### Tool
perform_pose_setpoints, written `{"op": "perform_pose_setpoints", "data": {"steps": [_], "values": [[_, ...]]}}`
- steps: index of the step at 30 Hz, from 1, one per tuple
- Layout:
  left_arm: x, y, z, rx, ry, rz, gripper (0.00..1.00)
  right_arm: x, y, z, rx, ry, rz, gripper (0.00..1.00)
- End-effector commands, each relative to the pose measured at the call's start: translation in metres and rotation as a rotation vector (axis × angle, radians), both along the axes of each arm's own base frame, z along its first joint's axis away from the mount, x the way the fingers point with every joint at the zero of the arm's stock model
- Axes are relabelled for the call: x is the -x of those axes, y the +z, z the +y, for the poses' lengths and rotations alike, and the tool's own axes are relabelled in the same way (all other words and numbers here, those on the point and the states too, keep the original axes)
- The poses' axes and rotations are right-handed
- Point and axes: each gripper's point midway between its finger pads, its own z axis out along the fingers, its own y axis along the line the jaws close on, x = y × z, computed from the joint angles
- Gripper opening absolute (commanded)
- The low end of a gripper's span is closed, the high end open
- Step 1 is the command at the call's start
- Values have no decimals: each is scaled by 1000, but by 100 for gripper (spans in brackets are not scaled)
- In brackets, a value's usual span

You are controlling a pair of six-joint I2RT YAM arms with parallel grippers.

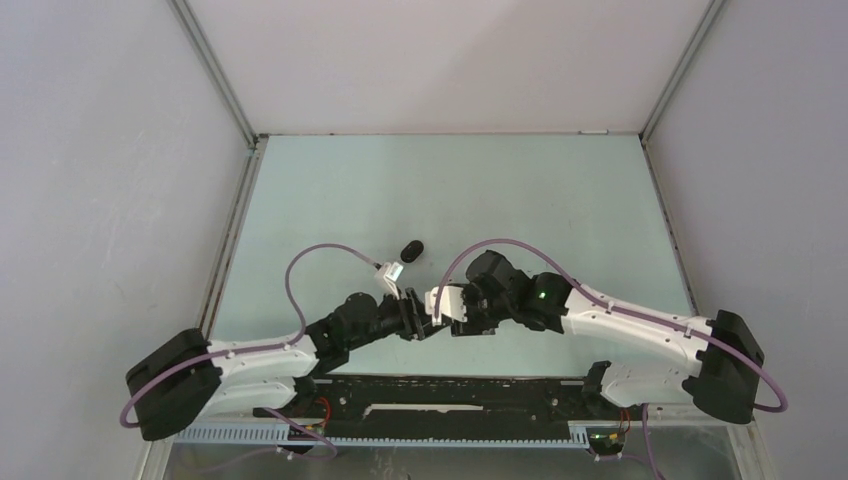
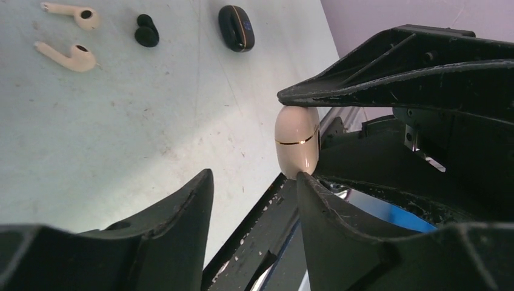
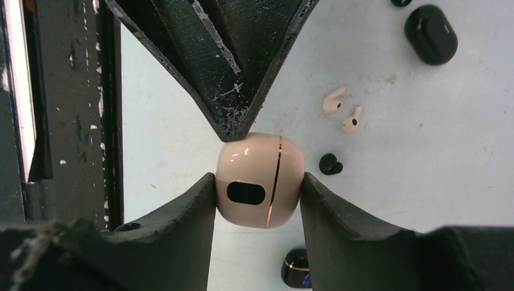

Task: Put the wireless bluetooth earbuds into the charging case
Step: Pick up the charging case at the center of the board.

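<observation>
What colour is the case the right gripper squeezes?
The case is creamy pink with a gold line and black oval; right wrist view shows it best.

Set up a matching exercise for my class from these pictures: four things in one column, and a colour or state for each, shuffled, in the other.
Column A
1 stemmed earbuds
2 stemless earbud
3 right end effector
4 left end effector

Column B
a open
b black
c cream
d shut on the cream case

Pairs: 1-c, 2-b, 3-d, 4-a
</observation>
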Motion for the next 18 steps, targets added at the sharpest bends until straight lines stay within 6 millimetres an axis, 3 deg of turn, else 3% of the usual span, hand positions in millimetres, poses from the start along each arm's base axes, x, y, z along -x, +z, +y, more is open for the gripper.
{"op": "perform_pose_setpoints", "data": {"steps": [1, 10, 18], "values": [[3, 46, -26, 221, -69, -4, 55, -3, 29, 19, -125, 29, -51, 29], [10, 52, -30, 302, -108, 12, 51, -2, 31, 17, -134, 31, -45, 29], [13, 45, -38, 286, -140, 57, 43, -3, 31, 18, -137, 29, -48, 28]]}}
